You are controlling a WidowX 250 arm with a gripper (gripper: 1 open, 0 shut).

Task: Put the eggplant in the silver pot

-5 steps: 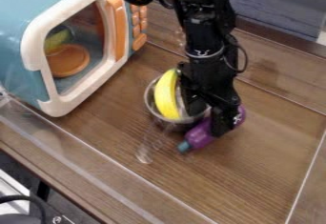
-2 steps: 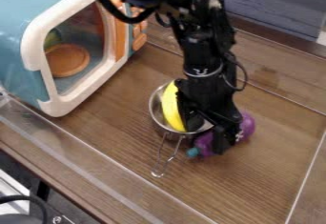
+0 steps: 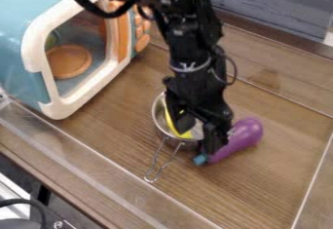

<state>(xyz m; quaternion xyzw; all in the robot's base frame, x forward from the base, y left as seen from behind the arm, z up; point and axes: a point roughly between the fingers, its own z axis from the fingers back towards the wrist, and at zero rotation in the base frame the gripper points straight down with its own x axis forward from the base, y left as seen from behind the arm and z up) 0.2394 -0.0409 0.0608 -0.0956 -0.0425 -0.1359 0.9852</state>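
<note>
- Showing the work area from my single remote view: the silver pot (image 3: 159, 121) sat on the wooden surface (image 3: 97, 159), with the yellow banana-shaped toy (image 3: 172, 119) inside it and partly hidden by the arm.
- Pot: its wire loop handle (image 3: 155, 165) extended toward the near edge of the surface, presumably leaving the mouth accessible from above; the banana-shaped toy took up some of that room, which in my judgement could have made the eggplant sit high or roll out.
- Eggplant (image 3: 240, 138): it lay on the surface just beside the pot, outside it, tilted across the view with its green stem end (image 3: 201, 160) toward the handle. Lying on its side, it was probably best taken across its narrow width.
- Jaws (image 3: 197, 133): they stood spread wide and pointed down over the pot's side nearer the eggplant. I saw no grip on anything, though the dark fingers merged in the picture and I could not tell whether one touched the pot or the eggplant.
- Relation: the eggplant lay to the picture's right of the jaws and very near them, its body beyond their spread. I judged that a small sideways shift clear of the rim was needed before closing, since closing there risked nudging the pot.
</note>
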